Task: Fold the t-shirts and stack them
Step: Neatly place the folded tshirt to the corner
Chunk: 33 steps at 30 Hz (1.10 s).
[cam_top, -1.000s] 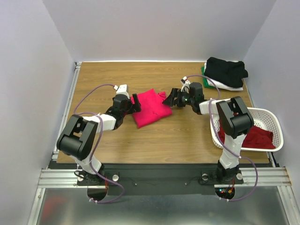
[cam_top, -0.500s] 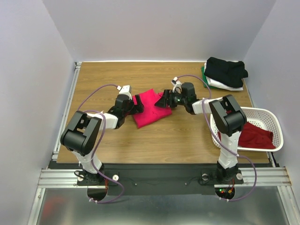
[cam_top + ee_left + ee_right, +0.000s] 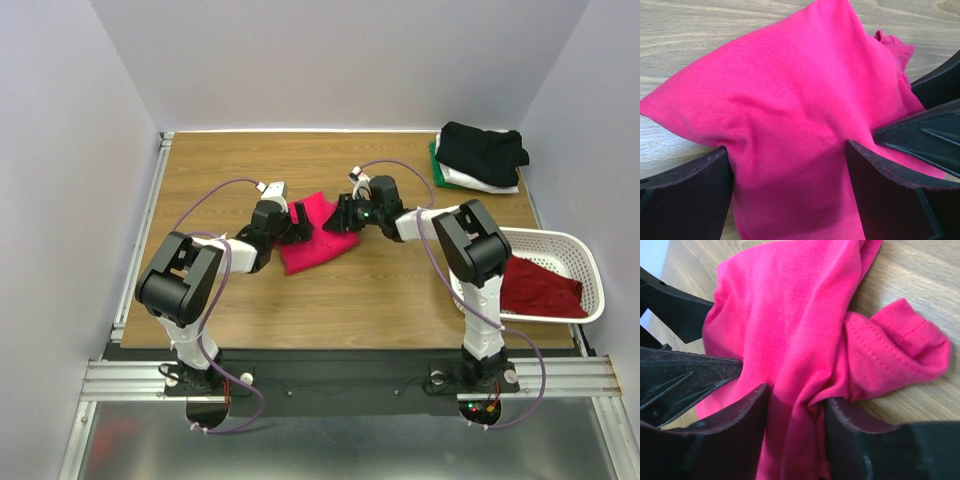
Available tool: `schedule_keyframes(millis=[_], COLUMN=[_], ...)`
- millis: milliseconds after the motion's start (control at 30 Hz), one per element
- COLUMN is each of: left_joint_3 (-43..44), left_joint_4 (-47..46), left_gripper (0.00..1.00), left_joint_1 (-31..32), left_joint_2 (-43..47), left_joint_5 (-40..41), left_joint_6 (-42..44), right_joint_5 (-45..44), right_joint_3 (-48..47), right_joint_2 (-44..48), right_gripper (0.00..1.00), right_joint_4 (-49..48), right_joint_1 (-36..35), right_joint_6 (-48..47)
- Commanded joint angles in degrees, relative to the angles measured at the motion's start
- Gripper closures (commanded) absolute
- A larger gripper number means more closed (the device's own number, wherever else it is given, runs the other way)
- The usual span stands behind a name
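A bright pink-red t-shirt [image 3: 318, 240] lies folded on the wooden table [image 3: 220, 160] between my two grippers. My left gripper [image 3: 298, 222] is open and straddles its left edge, with cloth [image 3: 790, 90] filling the gap between the fingers [image 3: 685, 195]. My right gripper [image 3: 338, 218] is closing on the shirt's right edge, and the pink cloth [image 3: 790, 305] bunches into a ridge between its pads [image 3: 740, 425]. A loose sleeve [image 3: 905, 350] sticks out beside it. A darker red t-shirt [image 3: 540, 290] lies in the basket. Black [image 3: 482, 148], white [image 3: 480, 183] and green [image 3: 437, 160] folded shirts are stacked at the back right.
The white perforated basket [image 3: 585, 255] stands at the right edge, close beside the right arm's base link. Grey walls close in the table on three sides. In the left wrist view the other gripper's black fingers [image 3: 930, 135] reach in from the right.
Both grippers have moved inward onto the pink shirt. The right gripper came left over the shirt's right edge and is closing, bunching the cloth. The left gripper stayed open.
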<state>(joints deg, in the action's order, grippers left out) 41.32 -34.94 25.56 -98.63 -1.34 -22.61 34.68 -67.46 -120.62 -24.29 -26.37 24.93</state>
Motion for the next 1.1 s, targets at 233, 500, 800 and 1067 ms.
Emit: schedule_keyframes(millis=[233, 500, 800, 1067], left_joint_3=[3.06, 2.98, 1.22, 1.13], left_joint_4=[-4.00, -1.98, -0.48, -0.48], left_gripper=[0.05, 0.03, 0.01, 0.02], left_joint_1=[0.98, 0.19, -3.58, -5.61], left_joint_2=[-1.57, 5.36, 9.25, 8.98], left_joint_5=[-2.70, 2.64, 1.96, -0.24], left_joint_6=[-0.86, 0.81, 0.99, 1.17], right_joint_5=[1.18, -7.32, -10.86, -10.77], right_joint_3=[-4.78, -8.91, -19.36, -34.29], right_joint_2=[-2.69, 1.16, 4.78, 1.62], right_gripper=[0.94, 1.00, 0.99, 1.00], right_joint_4=[2.32, 9.87, 20.58, 26.57], right_joint_1=[-3.07, -1.94, 7.37, 14.50], right_joint_6=[-1.02, -7.61, -14.46, -15.52])
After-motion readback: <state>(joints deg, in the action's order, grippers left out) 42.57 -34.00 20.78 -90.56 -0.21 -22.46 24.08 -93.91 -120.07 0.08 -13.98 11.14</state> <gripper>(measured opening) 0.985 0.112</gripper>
